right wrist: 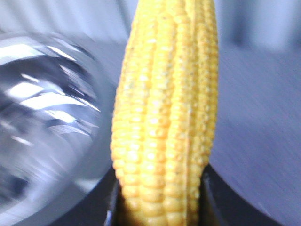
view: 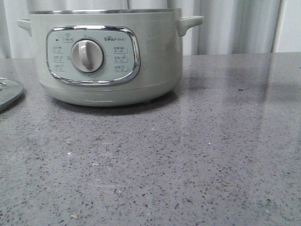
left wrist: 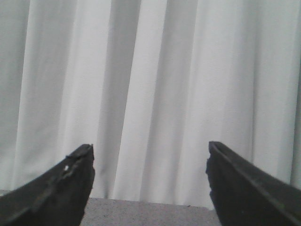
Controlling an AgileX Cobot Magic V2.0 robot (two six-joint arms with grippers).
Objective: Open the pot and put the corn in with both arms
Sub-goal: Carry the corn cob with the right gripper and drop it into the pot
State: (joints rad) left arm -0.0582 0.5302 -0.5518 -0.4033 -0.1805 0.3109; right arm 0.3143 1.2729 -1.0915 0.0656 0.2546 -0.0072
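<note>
The pale sage-green pot [view: 106, 59] stands at the back left of the grey table in the front view, with no lid on its steel rim. The glass lid [view: 8, 92] lies flat at the far left edge. My right gripper [right wrist: 160, 197] is shut on the yellow corn [right wrist: 164, 113], which fills the right wrist view; the pot's shiny steel inside [right wrist: 42, 117] shows blurred beside it. My left gripper [left wrist: 150, 160] is open and empty, facing the white curtain. Neither gripper shows in the front view.
A white curtain [view: 235, 26] hangs behind the table. The grey speckled tabletop [view: 188, 160] spreads in front of and to the right of the pot. The table's far edge [left wrist: 150, 207] shows low in the left wrist view.
</note>
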